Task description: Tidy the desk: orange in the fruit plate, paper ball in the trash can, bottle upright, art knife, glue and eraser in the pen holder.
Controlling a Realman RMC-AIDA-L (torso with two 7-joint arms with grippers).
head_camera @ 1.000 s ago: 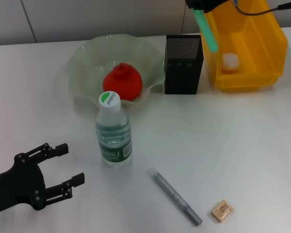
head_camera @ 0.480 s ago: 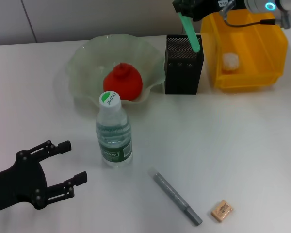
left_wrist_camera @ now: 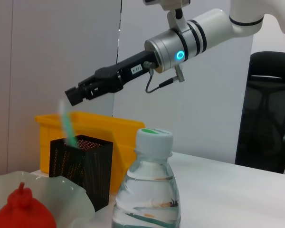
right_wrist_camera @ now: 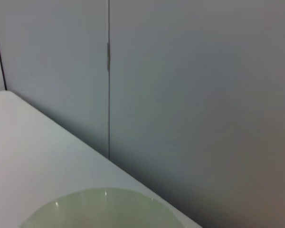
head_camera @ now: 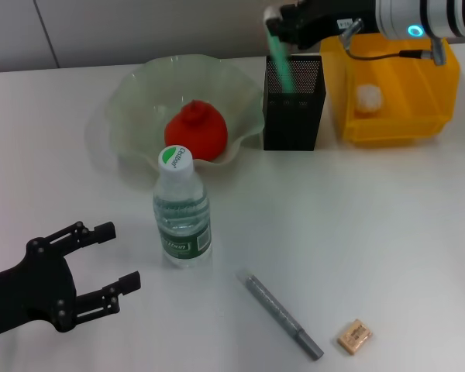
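Green plastic, a slim art knife (head_camera: pixel 280 56), hangs blurred and tilted just below the right gripper (head_camera: pixel 275 19), its lower end inside the black mesh pen holder (head_camera: pixel 294 102); whether the gripper clamps it or has let go cannot be told. The orange (head_camera: pixel 195 132) sits in the ruffled fruit plate (head_camera: pixel 136 97), and the paper ball (head_camera: pixel 368 96) lies in the yellow trash can (head_camera: pixel 395 77). The bottle (head_camera: pixel 180 209) stands upright (cap on). A grey glue pen (head_camera: pixel 283 314) and the eraser (head_camera: pixel 354 337) lie on the white surface (head_camera: pixel 387 225). The left gripper (head_camera: pixel 101 267) hangs above the surface beside the bottle, fingers spread.
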